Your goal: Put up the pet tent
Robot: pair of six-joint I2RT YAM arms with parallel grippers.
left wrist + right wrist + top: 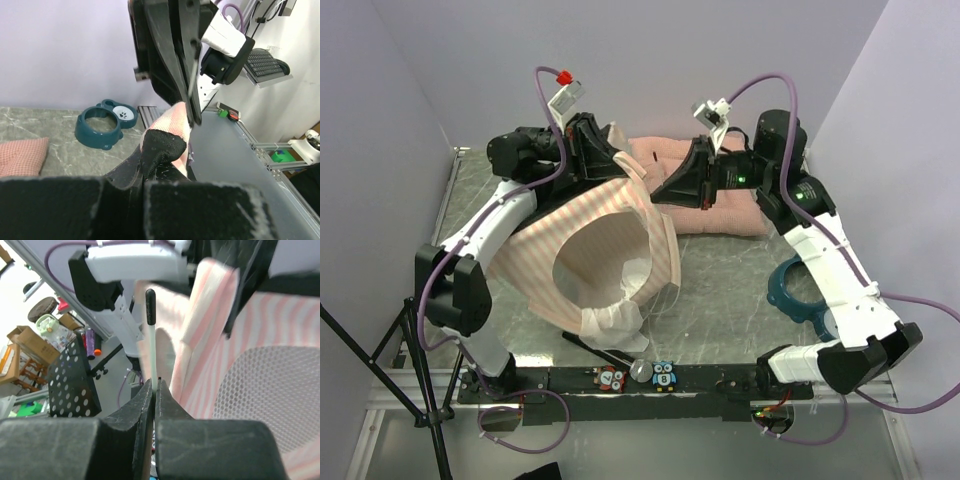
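Pink pet tent [570, 225] pinched by left gripper [144, 172] (right gripper [154, 389] clamps pole [151, 352]).

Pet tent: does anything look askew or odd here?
Yes. The pet tent sags lopsided on the table, not yet standing. A white pole stands exposed beside the fabric, pinched in the right gripper; the left gripper pinches the tent's edge.

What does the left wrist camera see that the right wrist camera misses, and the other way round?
Only the left wrist view: a teal bowl and a corner of the pink cushion, with the left pincer shut on the black edge of the pet tent. Only the right wrist view: the right pincer shut on a thin white pole with a black tip, beside a white mesh panel. Both: the tent's pink-striped fabric.
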